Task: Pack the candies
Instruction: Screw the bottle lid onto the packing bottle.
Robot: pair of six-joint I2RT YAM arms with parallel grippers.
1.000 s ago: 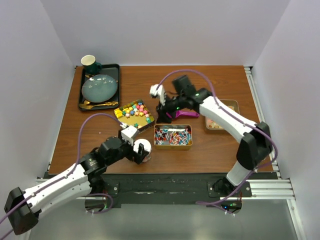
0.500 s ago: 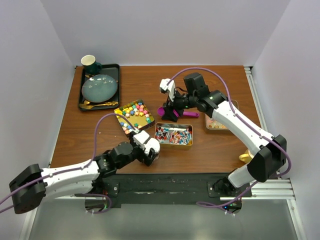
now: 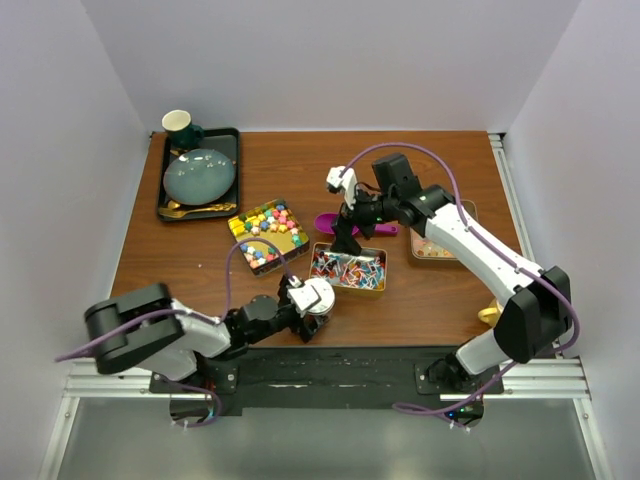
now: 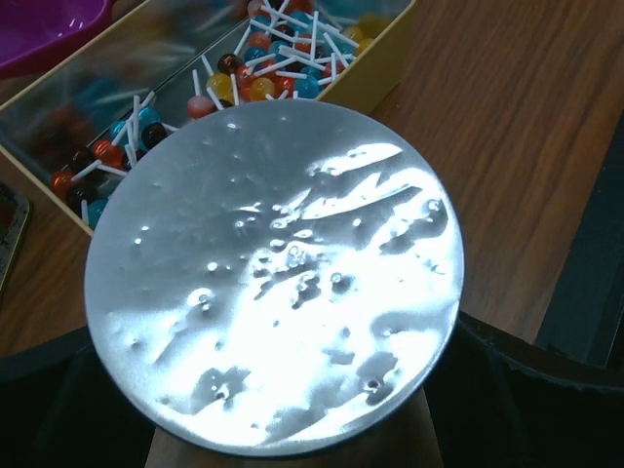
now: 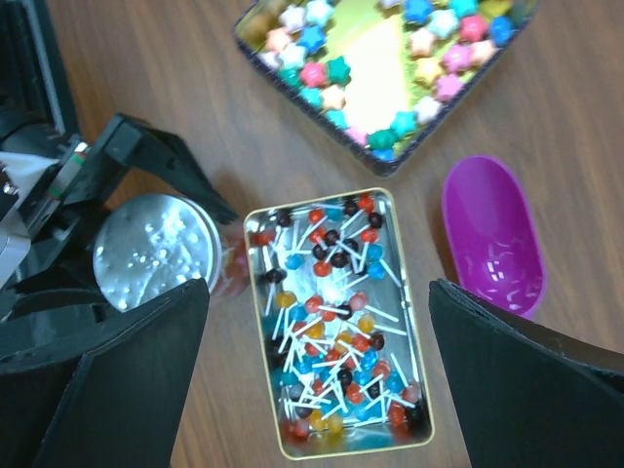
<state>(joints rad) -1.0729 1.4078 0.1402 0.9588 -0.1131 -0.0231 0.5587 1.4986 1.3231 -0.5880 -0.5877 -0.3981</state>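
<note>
From the top camera you had the left jaws open around a small silver-lidded jar (image 3: 319, 294) near the front edge of the desk (image 3: 180, 260), just beside the near left corner of the oblong tin (image 3: 346, 290) of lollipops (image 3: 350, 268); you could not tell whether the jar rested on the desk. Your right jaws hung over the far edge of that tin, in front of the purple scoop (image 3: 326, 221) lying just behind it. Left of the scoop sat the square tin (image 3: 272, 236) with star-shaped candies (image 3: 262, 217) round its walls, and a third tin (image 3: 466, 208) of orange candies (image 3: 431, 248) lay partly under your right arm (image 3: 470, 245). A black tray (image 3: 222, 140) at the far left corner carried a green cup (image 3: 178, 124) and a grey-blue plate (image 3: 200, 176). In your left wrist view the jar (image 4: 273, 283), seen lid-on, filled most of the frame, dark parts of the jaws showed low on either side, the lollipops (image 4: 263, 73) lay just beyond, and a corner of the scoop (image 4: 39, 24) showed at top left. In your right wrist view the two fingers (image 5: 107, 390) stood wide apart with nothing between them, above the lollipops (image 5: 331, 322); the scoop (image 5: 492, 239) lay to the right, the star-shaped candies (image 5: 312, 73) beyond, and the jar (image 5: 156, 252), orange-red at its side, to the left with one of the left jaws' fingers (image 5: 166, 161) along its far side.
</note>
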